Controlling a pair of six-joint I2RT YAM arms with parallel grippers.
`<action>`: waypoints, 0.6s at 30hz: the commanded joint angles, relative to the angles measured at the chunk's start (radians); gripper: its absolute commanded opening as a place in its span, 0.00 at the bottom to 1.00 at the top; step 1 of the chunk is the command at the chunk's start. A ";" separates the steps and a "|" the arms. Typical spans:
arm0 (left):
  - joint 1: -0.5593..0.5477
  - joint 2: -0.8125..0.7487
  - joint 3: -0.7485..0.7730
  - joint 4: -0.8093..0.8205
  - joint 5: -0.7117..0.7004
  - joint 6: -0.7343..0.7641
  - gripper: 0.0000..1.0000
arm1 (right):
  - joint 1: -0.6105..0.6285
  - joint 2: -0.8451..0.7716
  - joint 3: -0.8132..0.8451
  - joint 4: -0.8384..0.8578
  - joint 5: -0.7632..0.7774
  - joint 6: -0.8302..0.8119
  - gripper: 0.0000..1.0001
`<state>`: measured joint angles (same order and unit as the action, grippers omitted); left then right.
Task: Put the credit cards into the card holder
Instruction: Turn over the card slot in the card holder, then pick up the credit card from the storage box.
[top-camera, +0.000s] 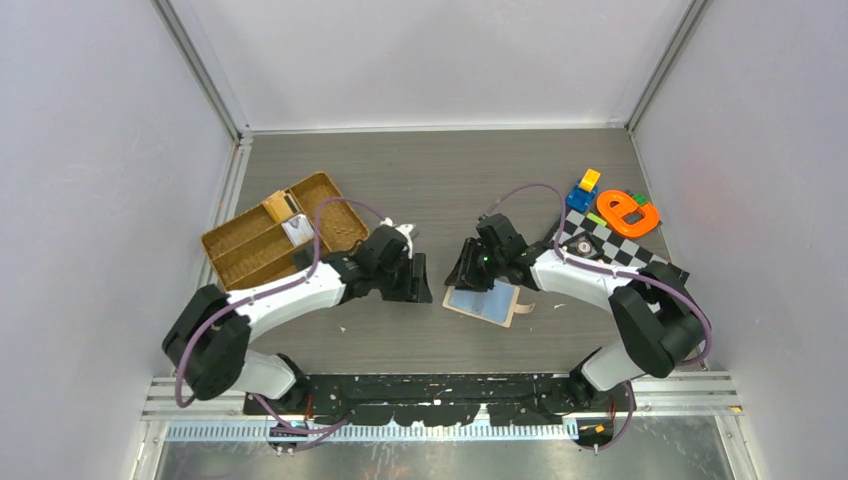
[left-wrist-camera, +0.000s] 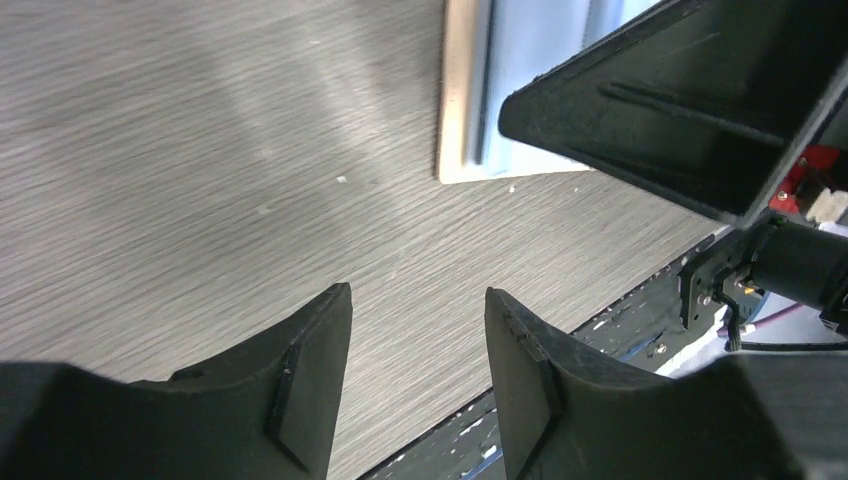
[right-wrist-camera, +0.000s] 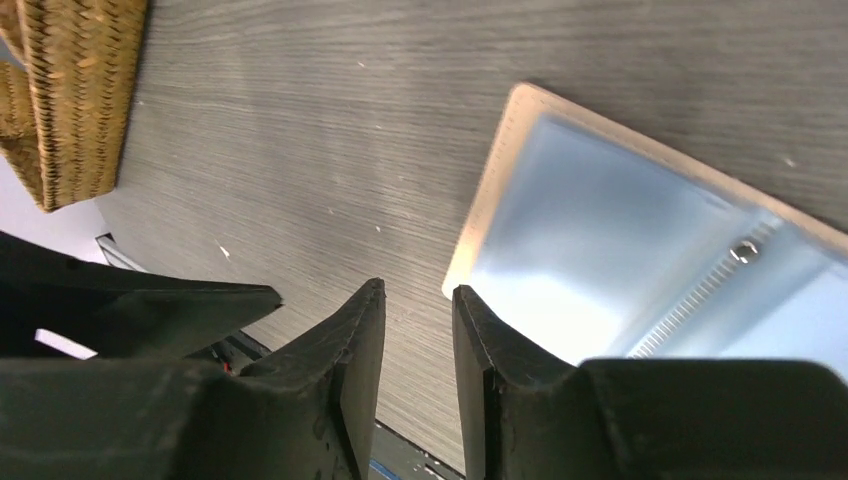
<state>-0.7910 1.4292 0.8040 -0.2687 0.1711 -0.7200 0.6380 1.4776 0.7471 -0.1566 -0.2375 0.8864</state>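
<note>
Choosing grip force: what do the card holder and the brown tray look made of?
Card holder: likely leather or imitation, matte beige, judging by its stitched edge. Tray: woven wicker or rattan, brown, the weave plainly visible.

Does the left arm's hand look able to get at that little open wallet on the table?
Probably yes. The left hand is open and empty, with only bare table between it and the card holder. The right hand hangs close by the holder and might crowd it.
</note>
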 joint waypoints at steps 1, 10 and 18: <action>0.073 -0.118 0.042 -0.185 -0.063 0.098 0.56 | 0.005 0.013 0.103 0.003 0.003 -0.060 0.41; 0.400 -0.219 0.202 -0.508 -0.150 0.353 0.79 | -0.022 -0.103 0.188 -0.140 0.081 -0.181 0.63; 0.734 -0.227 0.157 -0.438 -0.103 0.366 0.79 | -0.096 -0.203 0.120 -0.146 0.027 -0.203 0.68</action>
<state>-0.1635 1.2213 0.9878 -0.7158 0.0441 -0.3855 0.5735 1.3376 0.8955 -0.2909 -0.1871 0.7185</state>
